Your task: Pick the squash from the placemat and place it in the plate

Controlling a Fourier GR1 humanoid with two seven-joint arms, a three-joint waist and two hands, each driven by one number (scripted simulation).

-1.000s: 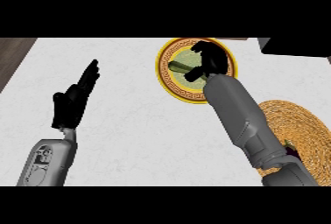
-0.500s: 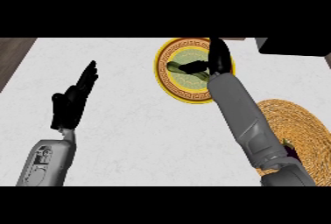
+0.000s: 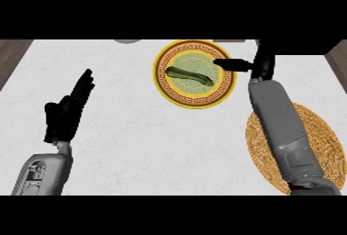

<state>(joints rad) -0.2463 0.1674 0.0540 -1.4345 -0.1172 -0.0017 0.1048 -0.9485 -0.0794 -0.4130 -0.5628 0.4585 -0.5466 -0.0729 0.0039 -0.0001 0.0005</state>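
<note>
A dark green squash point(image 3: 192, 76) lies across the middle of the round plate point(image 3: 169, 95), which has a yellow patterned rim and a green centre. My right hand point(image 3: 261, 64) is just past the plate's right rim, open, its thumb pointing left over the rim and holding nothing. The woven straw placemat point(image 3: 325, 147) lies at the right, partly hidden under my right forearm, with something dark purple on it, mostly hidden. My left hand point(image 3: 66, 114) rests open at the left, fingers up, apart from everything.
A grey rounded object point(image 3: 126, 41) peeks in at the counter's far edge. Dark wood borders the white counter at the far left point(image 3: 10, 55) and far right corners.
My right hand has let go of the squash and moved right, off the plate. The squash now lies uncovered on the plate. The left hand has not moved.
</note>
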